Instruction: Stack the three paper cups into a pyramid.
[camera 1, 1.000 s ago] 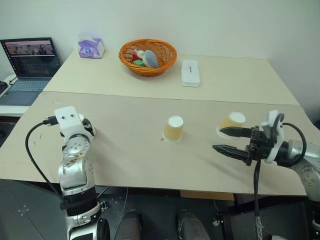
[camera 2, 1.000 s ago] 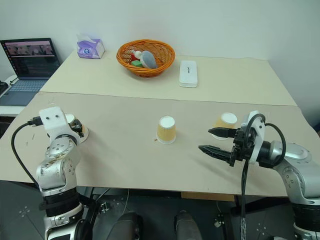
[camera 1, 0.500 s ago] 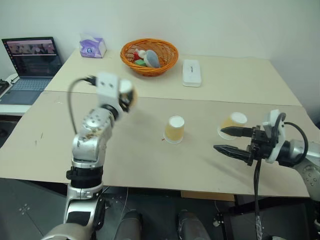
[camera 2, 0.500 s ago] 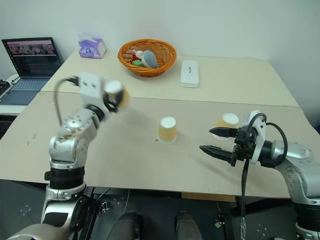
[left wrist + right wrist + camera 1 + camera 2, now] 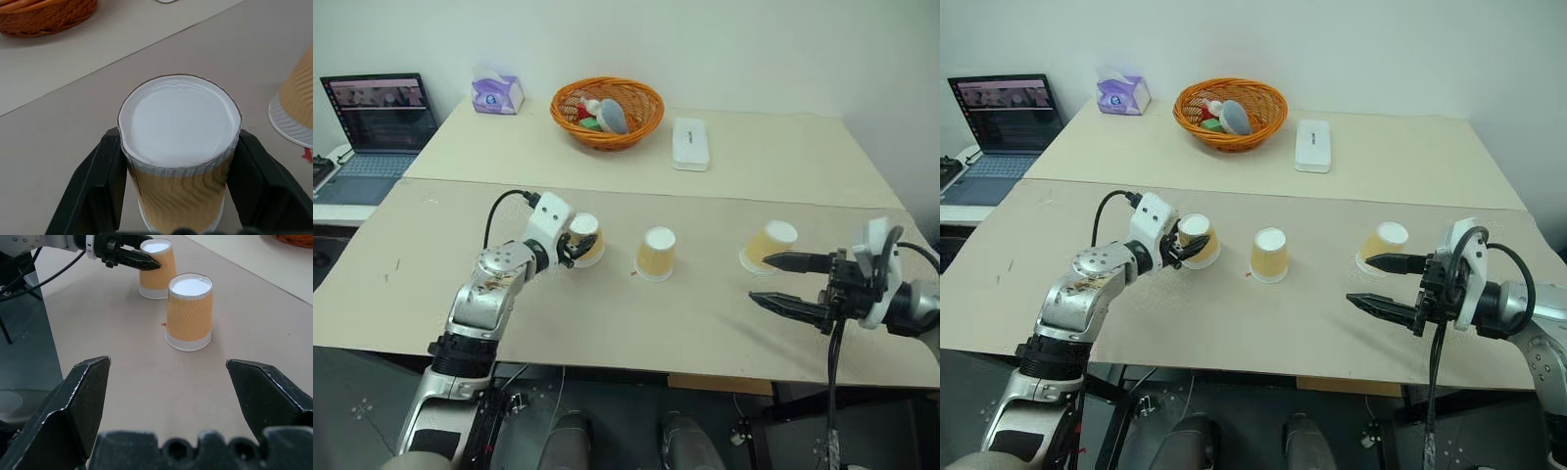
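The left gripper (image 5: 1187, 250) has its jaws clamped on the sides of a small tapered tan-orange paper cup with a white end (image 5: 1197, 239), holding it upside down, white end up and about upright, just beside a second identical paper cup (image 5: 1268, 255) that stands inverted at the middle of the pale beige counter (image 5: 1234, 323). From the head views I cannot tell whether the held cup's rim touches the counter or hangs just above it. The third paper cup (image 5: 1380, 246) stands inverted and upright, well to the right, near the right gripper (image 5: 1383, 284), whose jaws are spread wide and grasp nothing.

The pyramid is not yet begun: I judge this the placing of the first base cup next to the middle one.

Risks from here:
- If the held cup is let go tilted, it may rock or tip over.
- The grip may dent the thin wall, so that the base sits crooked.
- Set too far from the middle cup, the top cup would have no bridge to rest on; pushed too close, it could knock the light middle cup aside.
- As the jaws spread, the inner finger may brush the neighbouring cup.
- A careless approach by the right arm could topple the third cup.
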Available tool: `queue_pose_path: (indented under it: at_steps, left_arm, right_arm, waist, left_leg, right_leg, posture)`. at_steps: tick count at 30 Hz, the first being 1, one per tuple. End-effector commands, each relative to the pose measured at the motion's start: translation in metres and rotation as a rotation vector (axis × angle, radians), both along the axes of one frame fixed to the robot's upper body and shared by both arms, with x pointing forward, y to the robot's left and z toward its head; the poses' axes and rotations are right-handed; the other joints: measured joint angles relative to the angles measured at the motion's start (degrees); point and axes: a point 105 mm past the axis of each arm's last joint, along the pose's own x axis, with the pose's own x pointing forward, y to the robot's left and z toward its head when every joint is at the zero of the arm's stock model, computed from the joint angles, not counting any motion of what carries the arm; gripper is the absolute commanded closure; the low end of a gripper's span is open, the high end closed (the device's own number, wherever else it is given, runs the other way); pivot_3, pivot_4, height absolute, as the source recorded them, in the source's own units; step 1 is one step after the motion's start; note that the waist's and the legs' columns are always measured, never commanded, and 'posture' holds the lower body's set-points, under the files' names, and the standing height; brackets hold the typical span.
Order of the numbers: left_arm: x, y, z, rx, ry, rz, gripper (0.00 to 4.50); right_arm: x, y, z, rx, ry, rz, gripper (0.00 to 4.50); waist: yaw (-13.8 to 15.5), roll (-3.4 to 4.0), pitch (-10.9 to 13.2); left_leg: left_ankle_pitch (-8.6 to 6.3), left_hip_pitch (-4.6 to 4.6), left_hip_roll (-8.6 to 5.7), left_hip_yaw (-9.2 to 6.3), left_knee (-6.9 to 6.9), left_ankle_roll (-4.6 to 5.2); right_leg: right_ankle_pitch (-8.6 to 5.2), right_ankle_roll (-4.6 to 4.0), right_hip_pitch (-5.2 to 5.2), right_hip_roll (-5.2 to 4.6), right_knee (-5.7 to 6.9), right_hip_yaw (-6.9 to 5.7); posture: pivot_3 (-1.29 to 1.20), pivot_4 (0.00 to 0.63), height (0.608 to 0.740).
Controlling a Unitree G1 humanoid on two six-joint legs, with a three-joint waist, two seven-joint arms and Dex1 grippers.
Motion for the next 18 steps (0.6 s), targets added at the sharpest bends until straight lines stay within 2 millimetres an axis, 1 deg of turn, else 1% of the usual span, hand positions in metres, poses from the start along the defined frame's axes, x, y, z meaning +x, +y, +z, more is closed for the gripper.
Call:
queue_pose_path:
  at_steps: [1, 3, 6, 8, 11, 14, 18]
  left_arm:
    - [-0.006, -0.022, -0.005, -0.048, 0.052, -0.123, 2.08]
    - [-0.007, -0.028, -0.001, -0.073, 0.052, -0.152, 2.08]
    - [-0.007, -0.037, 0.018, -0.155, 0.037, -0.179, 2.08]
    - [-0.008, -0.04, 0.025, -0.172, 0.038, -0.197, 2.08]
    - [-0.012, -0.041, 0.021, -0.156, 0.056, -0.228, 2.08]
    - [-0.01, -0.033, 0.016, -0.13, 0.058, -0.198, 2.08]
    - [-0.008, -0.03, 0.016, -0.112, 0.047, -0.186, 2.08]
  right_arm:
    - [-0.002, 0.002, 0.012, -0.009, -0.058, 0.001, 0.0]
    - [-0.003, 0.002, 0.011, -0.009, -0.057, 0.0, 0.0]
    - [-0.004, 0.001, 0.011, -0.007, -0.055, -0.005, 0.0]
    - [-0.004, 0.001, 0.01, -0.007, -0.052, -0.008, 0.0]
    - [-0.004, 0.002, 0.01, 0.0, -0.051, -0.007, 0.0]
    - [-0.004, 0.002, 0.01, 0.001, -0.051, -0.009, 0.0]
    - [-0.004, 0.001, 0.009, 0.004, -0.051, -0.013, 0.0]
  waist:
    - [0.1, 0.0, 0.0]
    - [0.3, 0.0, 0.0]
    - [0.6, 0.0, 0.0]
    - [0.6, -0.02, 0.0]
    - [0.2, -0.01, 0.0]
    - [-0.1, -0.01, 0.0]
    - [-0.2, -0.01, 0.0]
  left_leg:
    - [0.0, 0.04, 0.0, 0.0, 0.0, 0.0]
    - [-0.01, 0.11, 0.0, 0.0, -0.01, 0.01]
    - [-0.01, 0.11, 0.0, -0.01, 0.0, 0.02]
    - [-0.01, 0.1, 0.01, -0.02, 0.0, 0.02]
    - [-0.01, 0.11, 0.02, -0.03, -0.02, 0.02]
    - [-0.01, 0.14, 0.02, -0.03, -0.03, 0.02]
    - [-0.01, 0.15, 0.02, -0.03, -0.03, 0.02]
  right_leg:
    - [0.0, 0.0, 0.05, 0.0, -0.02, 0.0]
    - [-0.01, 0.01, 0.14, 0.0, -0.05, -0.02]
    - [-0.01, 0.01, 0.18, -0.01, -0.09, -0.04]
    - [-0.01, 0.01, 0.17, 0.0, -0.1, -0.04]
    - [-0.01, 0.01, 0.16, 0.02, -0.09, -0.05]
    - [-0.01, 0.01, 0.16, 0.02, -0.08, -0.03]
    - [-0.01, 0.01, 0.17, 0.01, -0.08, -0.04]
  posture:
    - [0.0, 0.15, 0.675]
    - [0.0, 0.15, 0.675]
    - [0.0, 0.15, 0.675]
    - [0.0, 0.15, 0.675]
    - [0.0, 0.15, 0.675]
    - [0.0, 0.15, 0.675]
    - [0.0, 0.15, 0.675]
